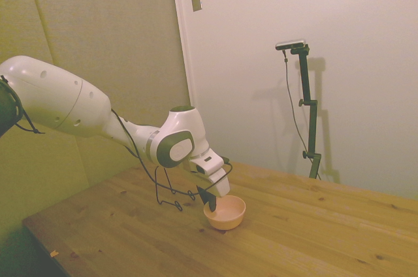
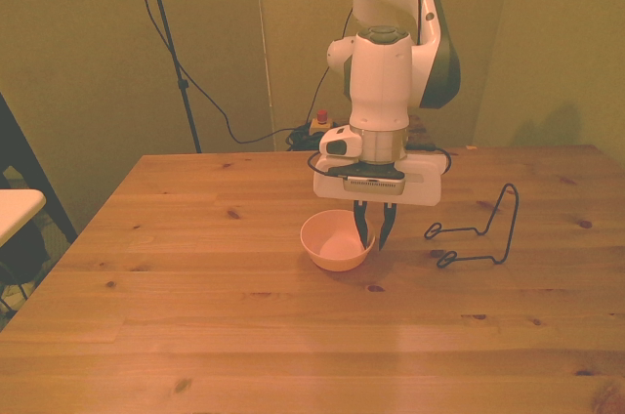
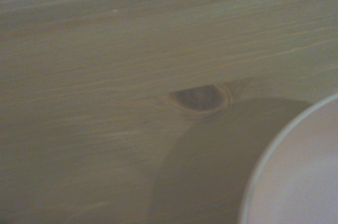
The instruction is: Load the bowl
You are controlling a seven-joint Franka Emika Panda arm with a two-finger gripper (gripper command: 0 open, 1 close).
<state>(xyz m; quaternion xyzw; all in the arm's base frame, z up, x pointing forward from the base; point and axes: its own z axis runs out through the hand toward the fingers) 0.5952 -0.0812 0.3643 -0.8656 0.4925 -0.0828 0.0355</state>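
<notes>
Item under inspection: the bowl, pale pink-peach, round and shallow, standing upright on the wooden surface near its middle. The hollow shows nothing inside in the side and front views. In the wrist view only a curved section of the bowl's pale rim appears, with its shadow falling on the boards and a dark knot in the wood just beside that shadow.

Gripper: pointing down over the bowl's edge at about 3 o'clock as the front view shows the bowl. Its two dark fingers are slightly apart, with a narrow gap visible between them; the tips sit below the level of the rim, one on the inner side and one on the outer side. Whether they touch the rim cannot be told. In the side view the gripper stands at the bowl's far-left edge, about 10 o'clock, and the fingers partly hide that edge.

Other item: a thin black wire rack stands on the surface at 3 o'clock from the bowl in the front view, near it but apart. In the side view the wire rack lies behind the arm, partly covered by it.

Arm: white, bent at the wrist, reaching down to the bowl
</notes>
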